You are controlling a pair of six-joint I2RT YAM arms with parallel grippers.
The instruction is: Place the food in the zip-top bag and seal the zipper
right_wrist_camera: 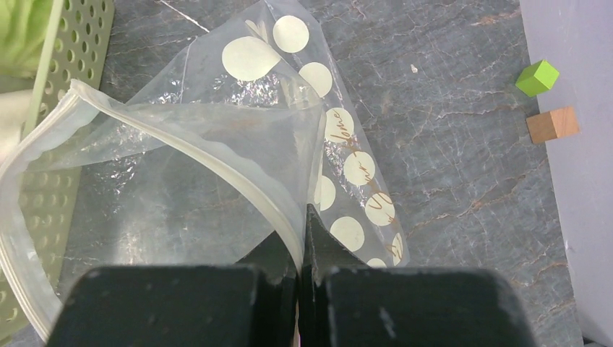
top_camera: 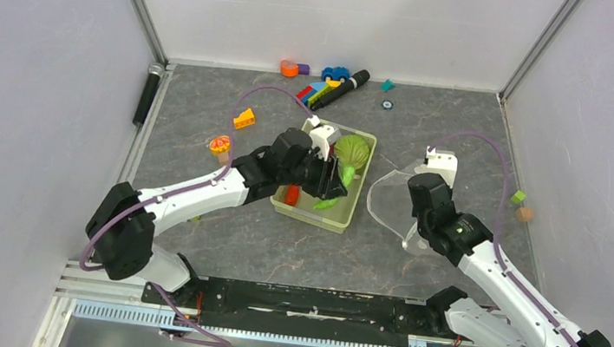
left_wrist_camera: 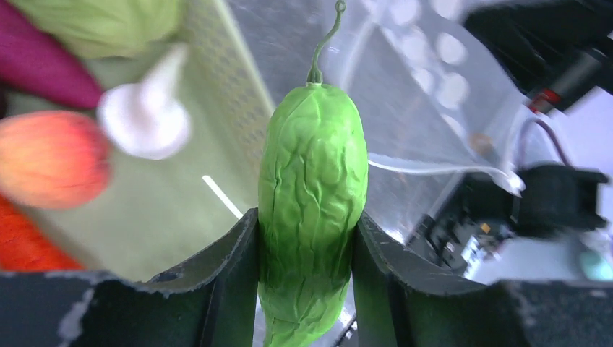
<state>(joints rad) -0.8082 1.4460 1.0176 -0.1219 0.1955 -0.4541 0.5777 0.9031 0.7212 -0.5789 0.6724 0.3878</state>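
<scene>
The left jaws squeeze the cucumber (left_wrist_camera: 312,210) at the basket (top_camera: 307,218) edge. The right wrist view shows the right jaws pinching the open bag's (right_wrist_camera: 181,210) zipper (right_wrist_camera: 209,160), bag lying on the counter (right_wrist_camera: 448,144).

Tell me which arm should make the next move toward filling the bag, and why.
Left. The left gripper is shut on the cucumber beside the zip-top bag's open mouth, while the right gripper pinches the bag's rim, holding it open.
</scene>
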